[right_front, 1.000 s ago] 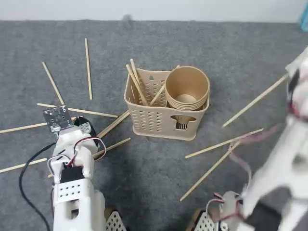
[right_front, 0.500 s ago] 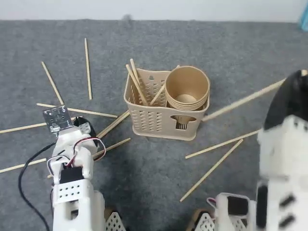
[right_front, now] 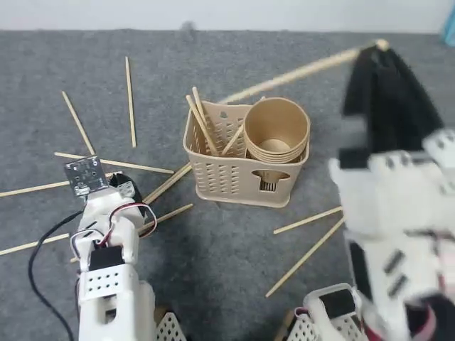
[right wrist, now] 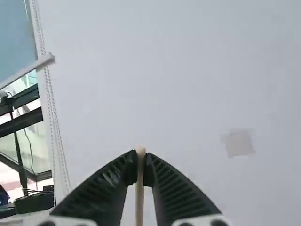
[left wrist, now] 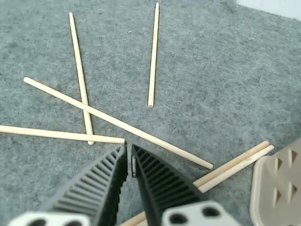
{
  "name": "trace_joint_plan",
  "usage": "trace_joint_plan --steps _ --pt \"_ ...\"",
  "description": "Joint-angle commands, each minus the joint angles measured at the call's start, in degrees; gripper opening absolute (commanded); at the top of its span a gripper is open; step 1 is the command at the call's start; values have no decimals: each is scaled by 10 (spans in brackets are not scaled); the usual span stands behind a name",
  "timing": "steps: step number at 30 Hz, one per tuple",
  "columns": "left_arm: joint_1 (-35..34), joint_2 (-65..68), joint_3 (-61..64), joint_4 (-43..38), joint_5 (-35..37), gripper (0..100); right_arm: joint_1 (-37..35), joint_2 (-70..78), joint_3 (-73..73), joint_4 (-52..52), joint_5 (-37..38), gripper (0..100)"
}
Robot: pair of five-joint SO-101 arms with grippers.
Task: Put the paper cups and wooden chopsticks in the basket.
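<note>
Since a second ago the right arm has swung up and across. The chopstick [right_front: 298, 72] that lay right of the basket [right_front: 234, 174] now slants in the air behind it, low tip near the back rim. The right pincer [right wrist: 139, 157] is clamped on its far end, so the drop into the basket looks close. The left arm has not stirred.

Left of the basket, the left pincer [left wrist: 128, 147] hangs closed on nothing over loose sticks [left wrist: 80, 75], which are thin, straight, pale raw wood. The bench [right_front: 213, 270] has a grey, felt-like nap. The basket is beige plastic with perforated walls, and it holds stowed sticks [right_front: 202, 124] and nested tan paper cups [right_front: 277, 128], smooth and tapered. Right of it lie two sticks [right_front: 307, 219].
</note>
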Motion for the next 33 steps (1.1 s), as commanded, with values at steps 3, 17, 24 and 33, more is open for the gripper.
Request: trace_joint_plan --steps 3,17,24,33 --pt "-5 -10 -2 -15 -4 13 -22 101 7 -30 11 7" --pt "-5 -10 -2 -17 -4 13 -52 204 102 -20 10 7" --pt "-5 -10 -2 -18 -4 13 -115 203 206 -15 18 7" --pt "-5 -10 -2 -18 -4 13 -160 184 233 -14 65 147"
